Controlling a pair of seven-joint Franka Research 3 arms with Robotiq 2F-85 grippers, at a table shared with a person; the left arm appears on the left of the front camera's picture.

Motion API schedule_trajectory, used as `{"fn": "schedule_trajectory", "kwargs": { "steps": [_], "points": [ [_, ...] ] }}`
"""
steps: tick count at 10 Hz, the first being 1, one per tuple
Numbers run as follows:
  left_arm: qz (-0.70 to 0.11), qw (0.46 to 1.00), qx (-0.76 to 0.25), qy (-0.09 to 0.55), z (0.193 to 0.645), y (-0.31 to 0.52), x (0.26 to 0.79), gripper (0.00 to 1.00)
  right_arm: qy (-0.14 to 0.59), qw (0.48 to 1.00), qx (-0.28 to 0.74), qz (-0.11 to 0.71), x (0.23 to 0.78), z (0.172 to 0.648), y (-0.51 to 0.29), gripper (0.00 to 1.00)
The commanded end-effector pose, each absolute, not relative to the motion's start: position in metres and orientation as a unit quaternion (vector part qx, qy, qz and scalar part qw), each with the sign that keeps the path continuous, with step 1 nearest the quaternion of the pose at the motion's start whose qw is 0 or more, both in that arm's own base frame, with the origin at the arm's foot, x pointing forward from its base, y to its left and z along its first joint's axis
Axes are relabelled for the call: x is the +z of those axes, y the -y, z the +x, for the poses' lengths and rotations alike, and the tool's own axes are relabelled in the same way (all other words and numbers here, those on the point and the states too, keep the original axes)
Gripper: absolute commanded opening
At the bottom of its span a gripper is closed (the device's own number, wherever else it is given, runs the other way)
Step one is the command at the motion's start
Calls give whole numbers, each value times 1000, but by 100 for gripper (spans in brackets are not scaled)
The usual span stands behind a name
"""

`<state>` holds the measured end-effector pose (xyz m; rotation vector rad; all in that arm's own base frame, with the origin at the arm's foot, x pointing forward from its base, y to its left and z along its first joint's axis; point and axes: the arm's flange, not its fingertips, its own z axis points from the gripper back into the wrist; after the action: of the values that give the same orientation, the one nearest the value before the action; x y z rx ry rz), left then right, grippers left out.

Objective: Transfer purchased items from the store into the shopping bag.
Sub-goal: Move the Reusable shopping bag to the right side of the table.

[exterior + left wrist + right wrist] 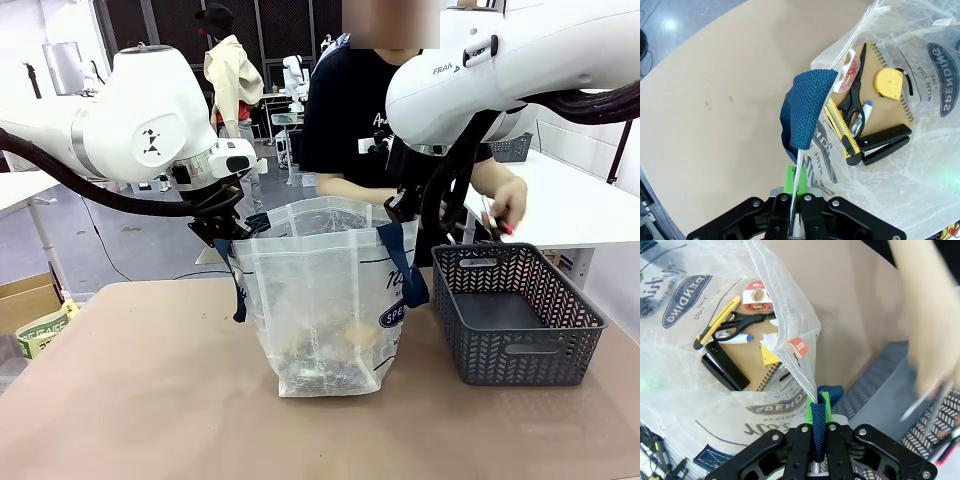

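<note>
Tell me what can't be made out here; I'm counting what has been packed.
- Front view: goods inside the bag, smeared by its wrinkled plastic.
- Front view: the basket's near floor, hidden by its own front wall.
- Right wrist view: what the person's hand holds, motion-blurred.
- Left wrist view: the notebook's cover, partly under scissors and stapler.

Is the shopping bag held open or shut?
Open: the bag is held apart by both jaws; scissors, stapler, notebook visible inside.

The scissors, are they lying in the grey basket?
No, the black-handled scissors lie inside the shopping bag, on the brown notebook next to the stapler.
</note>
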<state>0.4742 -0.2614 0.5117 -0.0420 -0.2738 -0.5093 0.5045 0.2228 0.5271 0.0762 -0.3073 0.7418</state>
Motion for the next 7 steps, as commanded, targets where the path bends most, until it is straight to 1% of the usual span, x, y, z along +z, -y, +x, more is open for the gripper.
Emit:
{"fn": "schedule_trajectory", "kwargs": {
  "steps": [1, 7],
  "points": [
    [-20, 959, -250, 134, 474, 260, 511, 0, 148, 920, 361, 37, 526, 505, -222, 0],
    [-20, 959, -250, 134, 474, 260, 511, 0, 148, 920, 361, 37, 526, 505, -222, 0]
  ]
}}
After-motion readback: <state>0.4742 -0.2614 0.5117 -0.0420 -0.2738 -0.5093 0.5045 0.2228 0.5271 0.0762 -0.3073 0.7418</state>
